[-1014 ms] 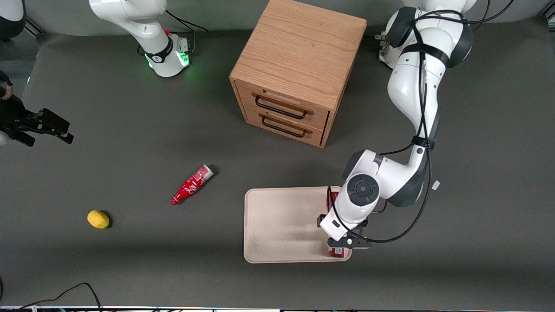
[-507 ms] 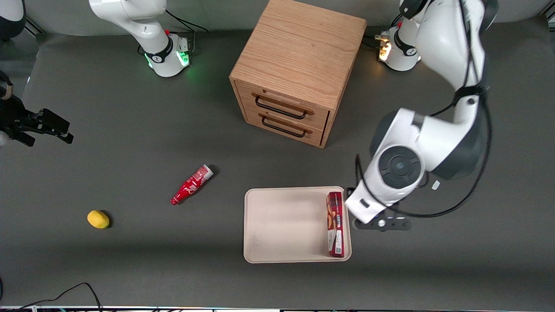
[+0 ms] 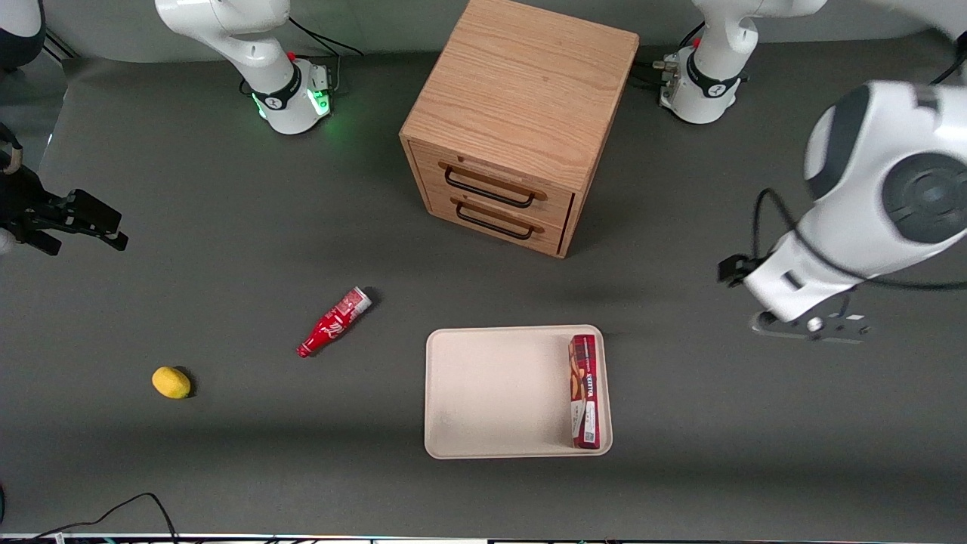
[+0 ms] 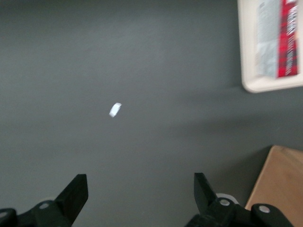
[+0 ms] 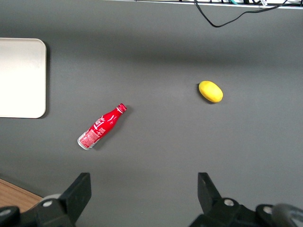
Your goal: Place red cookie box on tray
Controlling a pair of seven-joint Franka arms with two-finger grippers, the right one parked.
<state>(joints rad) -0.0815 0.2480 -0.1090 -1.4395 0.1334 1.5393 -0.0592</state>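
The long slim red cardboard cookie box lies flat in the pale beige rectangular tray, while the gripper, jaws spread and empty, hovers well apart over the dark surface.

On the cookie box, lying in the tray, we read a brand band that looks like "WALKERS", though its letters are small and uncertain. The white script on the red bottle stays illegible to us. The tool carries no lettering we can read.
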